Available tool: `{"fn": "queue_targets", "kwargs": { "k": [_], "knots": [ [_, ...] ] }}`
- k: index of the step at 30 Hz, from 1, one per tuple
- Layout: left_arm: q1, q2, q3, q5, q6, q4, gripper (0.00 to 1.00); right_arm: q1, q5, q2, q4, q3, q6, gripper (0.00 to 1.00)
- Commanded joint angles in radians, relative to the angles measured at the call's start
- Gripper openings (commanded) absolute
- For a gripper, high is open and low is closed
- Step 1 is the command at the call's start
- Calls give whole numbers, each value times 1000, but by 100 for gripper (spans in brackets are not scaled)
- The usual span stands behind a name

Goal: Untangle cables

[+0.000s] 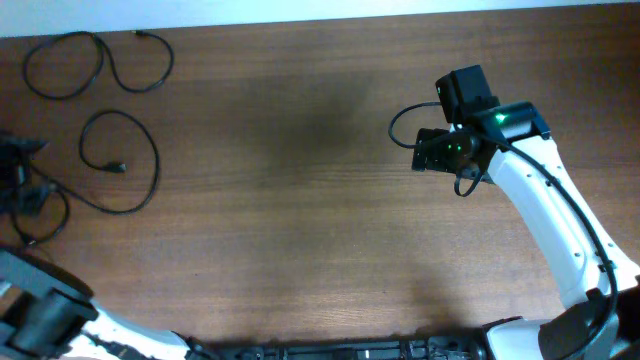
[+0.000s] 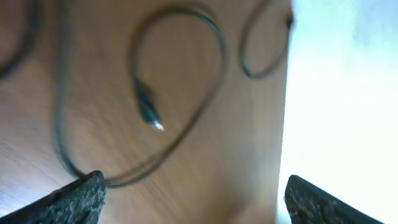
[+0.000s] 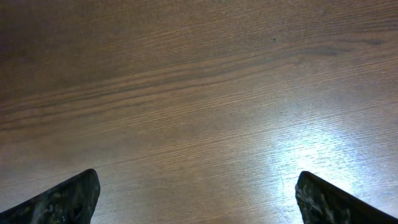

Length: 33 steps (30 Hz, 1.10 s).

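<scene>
The cables (image 1: 158, 165) are all in the far left corner of the bench (image 1: 300, 200). From overhead they look like loose separate curls rather than one knot, so I'd guess most of the untangling is done. The bit right at the left edge is dark and bunched though, and I can't tell if anything there is crossed

That's why my left arm is over there. From that wrist I'm looking down on one big loop (image 2: 222, 59) with its plug (image 2: 148, 111) lying inside the curl. The view is pretty blurry

My left fingers (image 2: 74, 199) are spread wide with nothing between them. One strand of the cable passes just beside the left tip, but I can't tell if it's touching. I'd say I'm holding nothing, either lining up a pick or clear of one

My right fingers (image 3: 68, 199) are as wide as they go, over bare wood, well away from any cable. Looks like that arm is parked mid-bench to keep out of the way
</scene>
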Motion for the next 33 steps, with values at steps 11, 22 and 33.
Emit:
{"fn": "queue_targets", "kwargs": {
  "k": [11,22,33],
  "knots": [
    [-639,-413,19,-294,357,-92,95,-2,14,3,0,0,1,98],
    [-1030,-500,19,-503,390,-97,99,-2,14,3,0,0,1,98],
    [-1022,-915,19,-742,387,-95,99,-2,14,3,0,0,1,98]
  ]
}}
